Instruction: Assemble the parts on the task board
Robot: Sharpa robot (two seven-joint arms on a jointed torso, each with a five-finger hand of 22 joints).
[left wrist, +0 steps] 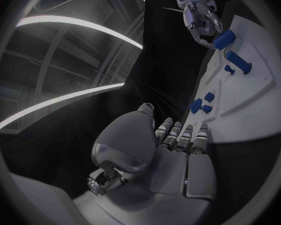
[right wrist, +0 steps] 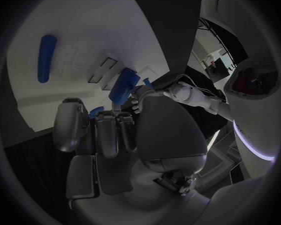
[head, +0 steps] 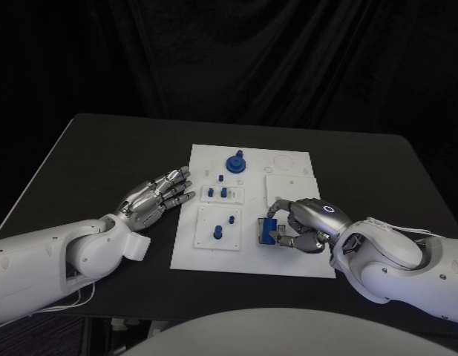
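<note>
Fingers of the right hand [head: 301, 225] curl around a blue block [head: 265, 231] at the near right part of the task board [head: 293, 167]; the thumb side and the fingertips pinch it from two sides, while its lower part seems to touch the white surface. I judge this block as a small rigid plastic piece, light, with smooth faces that may slip, so the good hold is on its two flat long sides, as the hand does now. Its long axis runs about from the near edge toward the far edge of the board, and in the right wrist view the block [right wrist: 123, 86] looks tilted a little, but I cannot tell if it sits in a socket.

Left of it, on a small raised plate, a short blue pin [head: 217, 232] stands upright, pointing up, with a smaller blue piece just beside it. It is stiff and thin; a fingertip pinch near its top would suit it.

Beside the board's left edge the left hand [head: 157, 195] rests over the black table [head: 100, 148], fingers spread and holding nothing.

Farther on, some small blue pegs [head: 223, 193] stand on another plate, and near the far edge a blue knob-like part [head: 235, 162] stands upright.
</note>
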